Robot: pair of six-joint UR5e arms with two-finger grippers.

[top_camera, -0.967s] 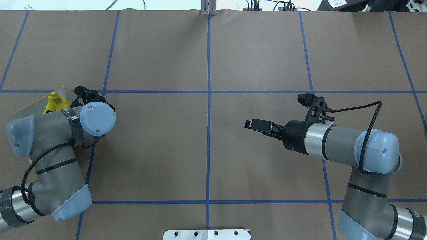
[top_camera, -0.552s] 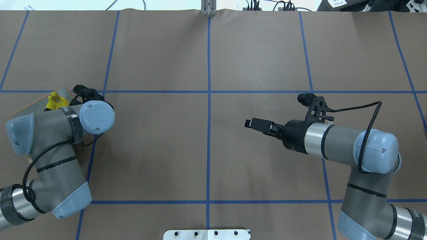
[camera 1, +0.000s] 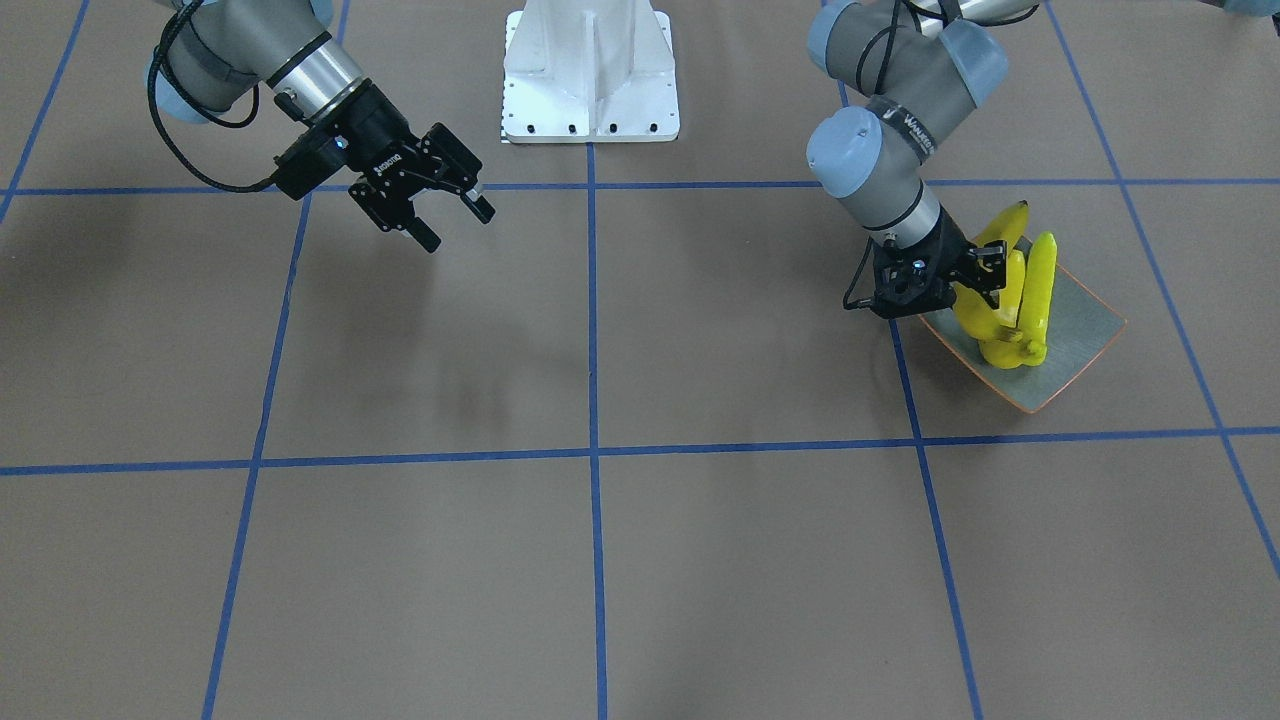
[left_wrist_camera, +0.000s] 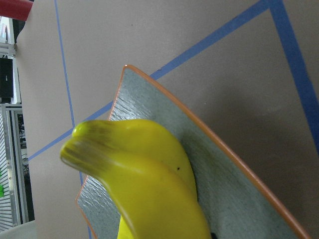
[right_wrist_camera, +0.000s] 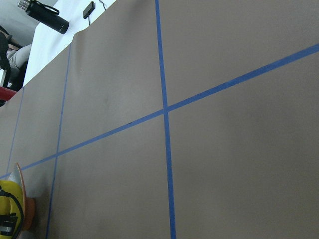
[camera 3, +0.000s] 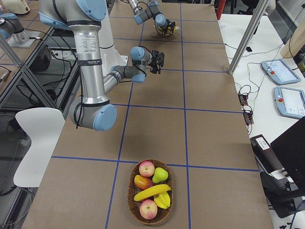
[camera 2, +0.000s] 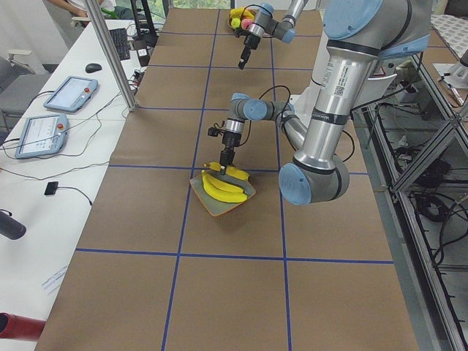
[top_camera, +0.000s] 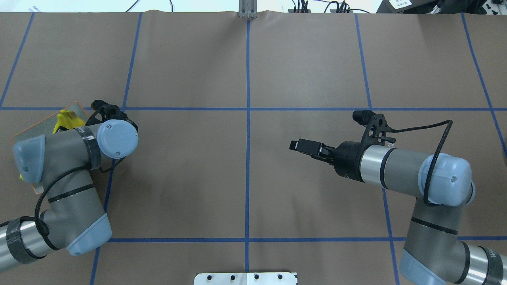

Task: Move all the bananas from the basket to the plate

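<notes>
Reaching among the bananas (camera 1: 1008, 322) on the plate (camera 1: 1085, 328), the left gripper (camera 1: 981, 268) hides its grip (I cannot tell); the right gripper (camera 1: 455, 223) hangs wide open, empty.

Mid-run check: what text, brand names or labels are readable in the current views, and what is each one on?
"ROBOTIQ": white lettering on the black body of the right gripper, front-facing view.
White lettering on the dark band round the left arm: too blurred to read.
Dark print along the upright tube of the right arm, right side view: too small to read.
No other legible text.
</notes>
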